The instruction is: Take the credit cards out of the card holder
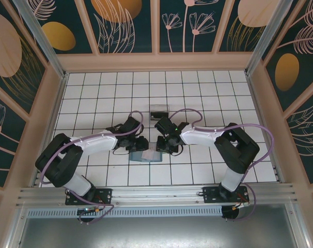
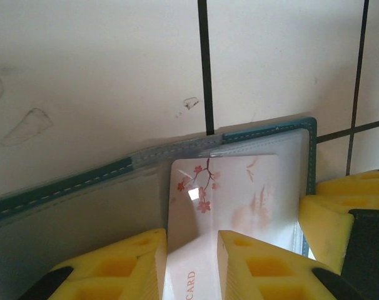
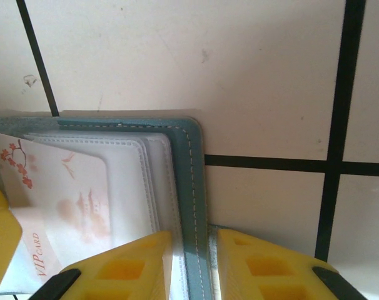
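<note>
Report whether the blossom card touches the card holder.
Touching. Left wrist view: the blossom card lies flat against the clear sleeves of the card holder, inside its teal border.

Your left arm [image 1: 92, 140] and right arm [image 1: 208, 135] bend inward, wrists close together. Your left gripper [image 2: 192, 240] is part open over a card [image 2: 233, 200]. Your right gripper [image 3: 194, 240] clamps the card holder [image 3: 191, 187] at its edge.

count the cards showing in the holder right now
1: a pale cherry-blossom card on the clear sleeves of the open card holder, at its teal-edged end. Others may be hidden inside the sleeves.
</note>
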Action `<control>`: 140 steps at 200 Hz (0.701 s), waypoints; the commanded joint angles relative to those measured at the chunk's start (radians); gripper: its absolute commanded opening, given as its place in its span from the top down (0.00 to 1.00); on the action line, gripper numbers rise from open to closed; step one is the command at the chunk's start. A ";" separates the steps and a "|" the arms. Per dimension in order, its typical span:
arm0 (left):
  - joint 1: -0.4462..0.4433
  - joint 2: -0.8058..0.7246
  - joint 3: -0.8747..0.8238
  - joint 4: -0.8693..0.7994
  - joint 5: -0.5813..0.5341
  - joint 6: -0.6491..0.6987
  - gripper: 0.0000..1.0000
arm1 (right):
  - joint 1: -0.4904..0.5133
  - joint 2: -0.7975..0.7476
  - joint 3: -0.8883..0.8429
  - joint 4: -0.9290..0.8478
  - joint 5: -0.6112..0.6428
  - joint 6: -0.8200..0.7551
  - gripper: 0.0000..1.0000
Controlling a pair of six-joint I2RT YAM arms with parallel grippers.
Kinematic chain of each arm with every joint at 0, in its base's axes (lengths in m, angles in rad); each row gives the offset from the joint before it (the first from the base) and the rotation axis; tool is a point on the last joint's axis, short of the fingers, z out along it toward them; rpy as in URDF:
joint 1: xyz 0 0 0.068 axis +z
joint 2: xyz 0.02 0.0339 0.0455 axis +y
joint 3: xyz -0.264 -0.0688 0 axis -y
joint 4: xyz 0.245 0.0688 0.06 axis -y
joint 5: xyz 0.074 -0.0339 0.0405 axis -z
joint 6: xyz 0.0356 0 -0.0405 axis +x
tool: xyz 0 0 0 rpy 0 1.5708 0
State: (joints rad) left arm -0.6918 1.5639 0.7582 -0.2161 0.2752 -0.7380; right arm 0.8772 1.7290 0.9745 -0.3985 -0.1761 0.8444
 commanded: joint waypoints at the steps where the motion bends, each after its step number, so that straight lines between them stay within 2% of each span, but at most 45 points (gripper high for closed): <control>1: 0.006 0.024 -0.019 0.047 0.065 -0.006 0.70 | 0.013 0.020 0.001 -0.042 0.023 -0.006 0.74; 53: 0.006 0.036 -0.032 0.074 0.122 -0.003 0.70 | 0.015 0.027 0.004 -0.043 0.020 -0.009 0.74; 92: 0.006 0.039 -0.028 -0.008 0.018 0.011 0.72 | 0.014 0.029 0.004 -0.045 0.021 -0.011 0.74; 140: 0.007 -0.006 -0.083 0.071 0.059 -0.019 0.78 | 0.015 0.032 0.006 -0.049 0.021 -0.013 0.74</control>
State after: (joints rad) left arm -0.6891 1.5764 0.7147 -0.1474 0.3260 -0.7391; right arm 0.8787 1.7309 0.9749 -0.3988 -0.1757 0.8440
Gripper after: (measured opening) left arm 0.226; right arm 0.258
